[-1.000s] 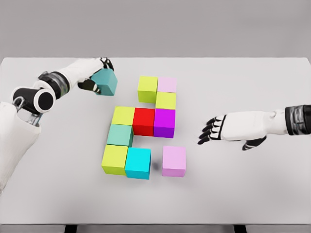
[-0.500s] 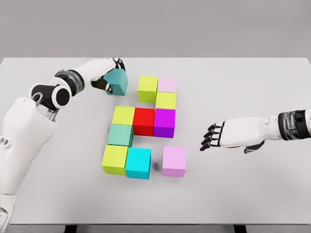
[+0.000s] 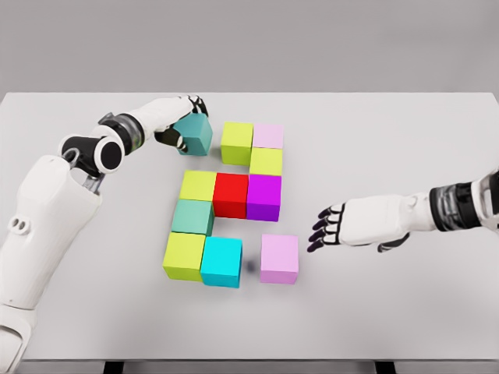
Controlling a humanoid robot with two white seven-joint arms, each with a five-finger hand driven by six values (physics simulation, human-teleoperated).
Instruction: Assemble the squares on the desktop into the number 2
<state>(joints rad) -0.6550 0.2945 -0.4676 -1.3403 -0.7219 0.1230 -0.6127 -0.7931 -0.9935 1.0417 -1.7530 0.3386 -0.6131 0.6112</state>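
Teal cube (image 3: 196,134) gripped in left hand (image 3: 182,125), right hand (image 3: 343,226) spread near pink cube (image 3: 279,259)

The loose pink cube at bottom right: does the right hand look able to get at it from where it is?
Probably yes. The right hand hovers open just right of the pink cube, fingertips toward it, with only bare table between. The cube's right side is free; the cyan cube sits apart on its left.
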